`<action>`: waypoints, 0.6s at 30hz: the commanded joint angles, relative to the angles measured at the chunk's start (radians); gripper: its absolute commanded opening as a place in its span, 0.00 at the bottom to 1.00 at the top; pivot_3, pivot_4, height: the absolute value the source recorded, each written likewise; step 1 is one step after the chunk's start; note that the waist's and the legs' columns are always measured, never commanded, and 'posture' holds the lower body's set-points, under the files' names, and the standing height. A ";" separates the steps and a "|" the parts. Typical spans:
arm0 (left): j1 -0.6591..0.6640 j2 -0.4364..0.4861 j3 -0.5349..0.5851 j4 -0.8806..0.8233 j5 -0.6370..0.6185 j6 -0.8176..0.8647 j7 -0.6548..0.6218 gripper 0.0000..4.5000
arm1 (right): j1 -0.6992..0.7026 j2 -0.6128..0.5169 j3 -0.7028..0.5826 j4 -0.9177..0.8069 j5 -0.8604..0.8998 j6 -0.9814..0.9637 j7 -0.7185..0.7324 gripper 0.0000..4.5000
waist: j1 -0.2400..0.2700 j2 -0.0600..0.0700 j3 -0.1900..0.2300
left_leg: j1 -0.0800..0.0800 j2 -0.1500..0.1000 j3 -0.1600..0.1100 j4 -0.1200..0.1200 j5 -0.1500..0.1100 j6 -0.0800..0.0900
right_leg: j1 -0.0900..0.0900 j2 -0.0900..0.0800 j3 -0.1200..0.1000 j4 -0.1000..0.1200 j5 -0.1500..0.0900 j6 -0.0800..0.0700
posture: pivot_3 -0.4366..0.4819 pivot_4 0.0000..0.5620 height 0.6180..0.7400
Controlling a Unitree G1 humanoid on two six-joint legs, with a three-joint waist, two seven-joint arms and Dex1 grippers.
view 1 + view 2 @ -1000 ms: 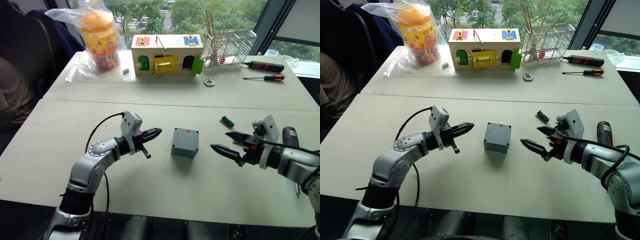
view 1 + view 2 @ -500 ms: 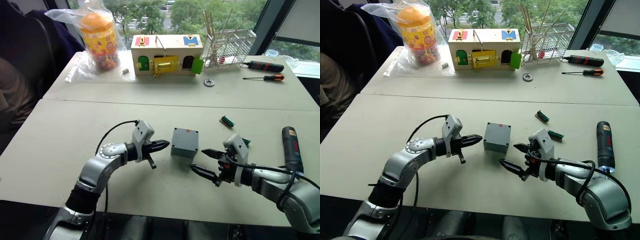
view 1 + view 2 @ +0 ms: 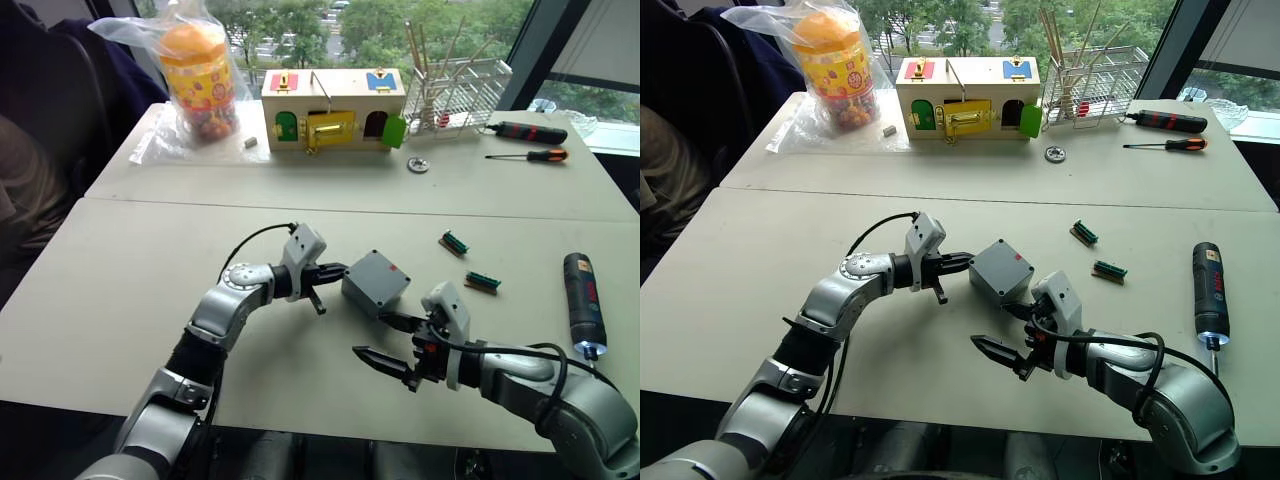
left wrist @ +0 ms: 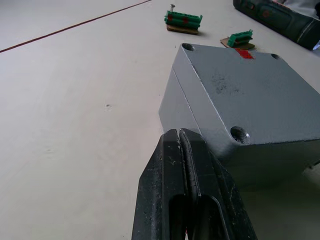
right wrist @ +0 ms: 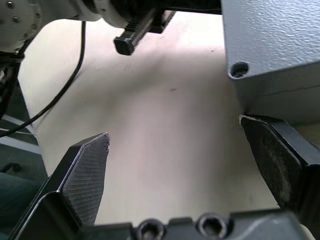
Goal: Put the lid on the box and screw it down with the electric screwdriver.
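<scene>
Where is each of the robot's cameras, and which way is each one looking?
Left eye view: on the head, looking forward and down at the grey box, both arms reaching in.
Right eye view: same head, same table, also showing the electric screwdriver.
Left wrist view: along the left gripper, jaws shut, tip against the box's side.
Right wrist view: along the right gripper, jaws open, one finger under the box.
All four share the box.

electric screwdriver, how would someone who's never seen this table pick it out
On the near table, look at the far right edge, past the right gripper. The electric screwdriver lies alone there: a thick black stick with a red mark and lit tip, unlike the thin-shafted hand screwdrivers on the far table.
</scene>
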 commanded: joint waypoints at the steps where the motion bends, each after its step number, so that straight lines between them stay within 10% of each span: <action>1: -0.021 -0.002 0.017 0.038 0.042 -0.064 0.031 0.00 | -0.002 -0.044 -0.039 -0.045 0.013 0.002 0.001 1.00 | -0.001 0.000 0.000 | 0.000 0.000 0.000 0.000 0.000 0.000 | 0.000 0.000 0.000 0.000 0.000 0.000 | 0.48 0.27 1.00; 8: 0.102 0.091 0.047 -0.153 0.033 0.014 0.028 0.00 | -0.066 -0.244 -0.046 0.124 -0.153 -0.146 0.114 1.00 | -0.014 0.000 0.000 | 0.000 0.000 0.000 -0.001 0.000 0.000 | -0.001 0.000 0.000 0.000 0.000 0.000 | 0.48 0.27 1.00; 18: 0.227 0.137 0.000 -0.407 -0.020 0.171 0.005 0.00 | -0.247 -0.238 0.114 0.427 -0.344 -0.409 0.295 1.00 | -0.020 0.000 0.000 | 0.000 0.000 -0.001 0.000 0.000 0.000 | 0.000 0.000 0.000 0.000 0.000 0.000 | 0.48 0.27 1.00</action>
